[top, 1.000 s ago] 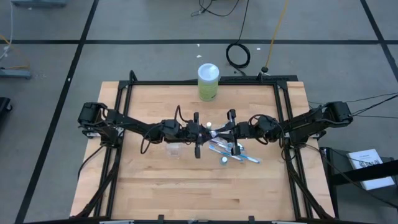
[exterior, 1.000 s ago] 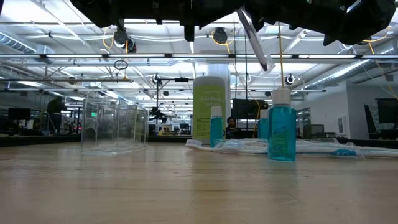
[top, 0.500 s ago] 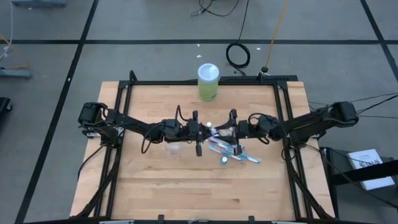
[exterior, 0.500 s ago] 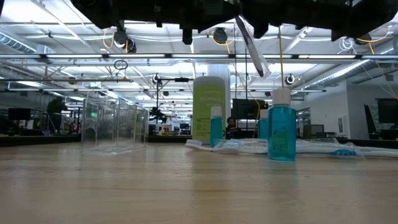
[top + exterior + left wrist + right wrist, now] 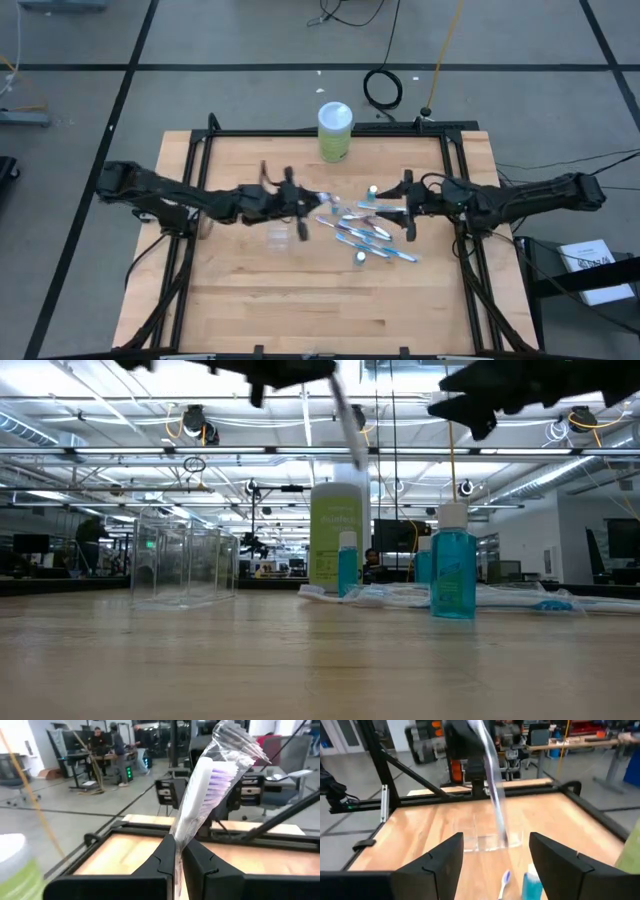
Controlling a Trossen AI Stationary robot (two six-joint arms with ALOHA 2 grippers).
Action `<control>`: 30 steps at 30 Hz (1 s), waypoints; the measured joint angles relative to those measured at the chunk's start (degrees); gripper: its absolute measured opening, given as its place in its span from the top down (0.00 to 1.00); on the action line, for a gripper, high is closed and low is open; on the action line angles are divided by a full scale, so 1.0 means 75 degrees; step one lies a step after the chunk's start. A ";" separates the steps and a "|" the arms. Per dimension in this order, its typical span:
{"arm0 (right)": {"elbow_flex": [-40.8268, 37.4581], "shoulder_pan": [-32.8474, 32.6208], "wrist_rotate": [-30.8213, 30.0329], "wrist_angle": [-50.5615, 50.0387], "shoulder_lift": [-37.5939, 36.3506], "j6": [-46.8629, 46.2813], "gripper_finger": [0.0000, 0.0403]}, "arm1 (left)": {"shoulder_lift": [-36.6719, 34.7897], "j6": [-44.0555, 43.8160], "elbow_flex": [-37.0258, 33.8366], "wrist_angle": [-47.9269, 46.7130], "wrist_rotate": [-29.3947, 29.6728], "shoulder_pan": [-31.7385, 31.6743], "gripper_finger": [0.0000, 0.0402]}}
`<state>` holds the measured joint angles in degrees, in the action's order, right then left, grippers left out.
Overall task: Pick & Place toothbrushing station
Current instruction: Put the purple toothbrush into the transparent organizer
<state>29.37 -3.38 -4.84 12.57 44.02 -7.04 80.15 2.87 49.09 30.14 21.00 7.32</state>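
Observation:
My left gripper [image 5: 302, 210] is shut on a toothbrush in a clear wrapper [image 5: 210, 780], above the table's middle, behind and to the right of the small clear box [image 5: 277, 237]. In the low view this toothbrush [image 5: 346, 418] slants high above the wood. My right gripper [image 5: 408, 210] stands open to the right of it, with nothing between its fingers [image 5: 436, 865]. Several more toothbrushes [image 5: 368, 237] lie flat on the table between the grippers. Three teal bottles with white caps [image 5: 372, 190] [image 5: 360, 258] stand upright beside them. My left gripper pinches the wrapped toothbrush's handle [image 5: 178, 839] between its two fingers [image 5: 162, 862], through the clear wrapper. The fingers come level from the table's left and lie across the handle. The bristle head [image 5: 221, 774] sticks out beyond the fingertips, tilted. The brush is lifted clear of the table.
A green canister with a white lid [image 5: 335, 131] stands at the table's far edge. A black frame [image 5: 330, 131] runs round the tabletop. Bare wood [image 5: 300, 310] lies toward the near edge. People stand far off in the room behind.
My right gripper has opened, let go of the wrapped toothbrush and drawn back toward the table's right edge. My left gripper, still shut on the brush, has carried it toward the table's left and a little up, and the brush stays tilted and clear of the table.

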 joint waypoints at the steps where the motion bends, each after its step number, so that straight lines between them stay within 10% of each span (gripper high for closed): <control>1: -0.0155 0.0000 0.0000 0.0046 -0.0139 -0.0062 0.47 | -0.0308 -0.0012 -0.0179 -0.0074 0.0161 0.0077 0.97; 15: -0.1216 0.0006 -0.0187 0.1764 -0.0710 0.0407 0.48 | -0.2846 -0.2720 -0.3810 0.0068 0.3990 0.0677 0.97; 30: -0.1218 0.0009 -0.0187 0.1717 -0.0713 0.0427 0.48 | -0.3670 -0.2832 -0.4085 0.0078 0.4479 0.1091 0.97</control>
<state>20.23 -3.31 -6.24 25.45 38.68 -3.84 52.63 -18.37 18.46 30.72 54.59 15.51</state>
